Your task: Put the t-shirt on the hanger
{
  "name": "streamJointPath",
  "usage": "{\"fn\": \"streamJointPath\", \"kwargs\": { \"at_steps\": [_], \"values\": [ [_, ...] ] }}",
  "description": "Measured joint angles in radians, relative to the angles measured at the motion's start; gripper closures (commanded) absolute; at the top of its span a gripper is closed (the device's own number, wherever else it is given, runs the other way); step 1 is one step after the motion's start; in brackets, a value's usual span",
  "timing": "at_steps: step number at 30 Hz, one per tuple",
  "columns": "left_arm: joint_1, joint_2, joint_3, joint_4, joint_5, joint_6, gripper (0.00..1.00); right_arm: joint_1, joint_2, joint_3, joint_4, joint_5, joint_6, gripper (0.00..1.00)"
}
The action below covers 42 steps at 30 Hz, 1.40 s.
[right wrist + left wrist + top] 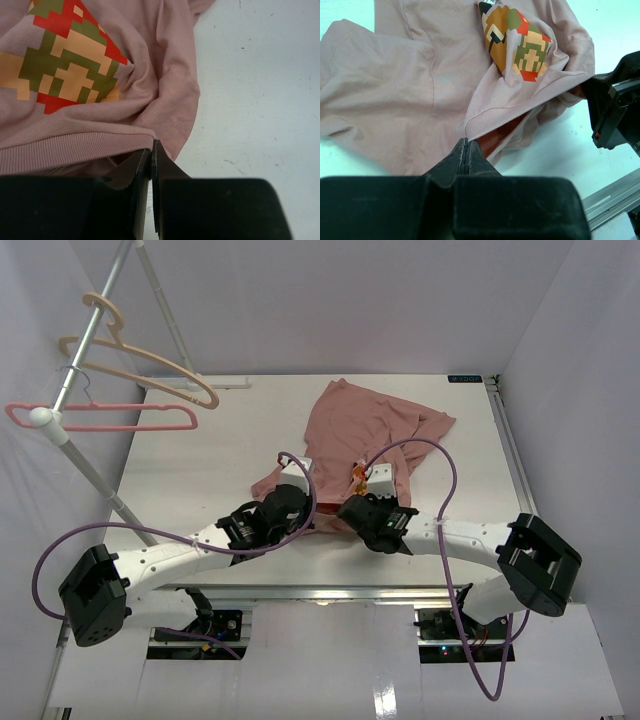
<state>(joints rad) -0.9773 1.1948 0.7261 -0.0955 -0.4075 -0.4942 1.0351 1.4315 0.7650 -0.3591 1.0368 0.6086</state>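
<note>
The dusty-pink t-shirt point(372, 425) lies crumpled on the table, with a pixel print in orange, red and green point(520, 42). Its ribbed edge is stretched between both grippers. My left gripper point(468, 141) is shut on the ribbed edge, and in the top view point(303, 508) it sits at the shirt's near left. My right gripper point(152, 145) is shut on the same ribbed edge point(75, 147), at the shirt's near side in the top view point(352, 512). The thin pink hanger point(110, 418) hangs on the rail at far left, away from both grippers.
A thicker beige hanger point(140, 362) hangs on the slanted metal rail point(95, 330) above the pink one. The rack's leg point(135, 518) crosses the table's left edge. The right arm's black body point(612, 107) shows close by in the left wrist view.
</note>
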Motion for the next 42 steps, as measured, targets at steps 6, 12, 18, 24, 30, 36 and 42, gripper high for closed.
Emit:
{"fn": "streamJointPath", "kwargs": {
  "at_steps": [6,12,18,24,30,36,42],
  "values": [
    [0.000,0.000,0.000,-0.002,0.005,0.011,1.00,-0.010,-0.037,0.062,-0.072,-0.070,-0.041,0.92],
    [0.000,-0.021,0.000,-0.029,-0.003,0.017,1.00,-0.011,-0.202,0.132,-0.116,-0.164,-0.085,0.92],
    [0.001,-0.046,0.000,-0.042,-0.020,0.017,0.34,-0.012,-0.305,0.066,-0.107,-0.255,-0.156,0.92],
    [0.001,-0.041,0.080,-0.134,-0.028,0.036,0.25,-0.012,-0.351,-0.029,-0.065,-0.324,-0.200,0.92],
    [0.001,-0.026,0.360,-0.253,-0.143,0.000,0.30,-0.012,-0.460,-0.057,-0.025,-0.356,-0.223,0.92],
    [0.002,0.048,0.712,-0.433,-0.282,0.015,0.30,-0.013,-0.474,-0.063,0.009,-0.387,-0.237,0.92],
    [0.003,0.083,0.959,-0.601,-0.517,0.047,0.21,-0.013,-0.467,-0.074,0.022,-0.416,-0.251,0.92]
  ]
}}
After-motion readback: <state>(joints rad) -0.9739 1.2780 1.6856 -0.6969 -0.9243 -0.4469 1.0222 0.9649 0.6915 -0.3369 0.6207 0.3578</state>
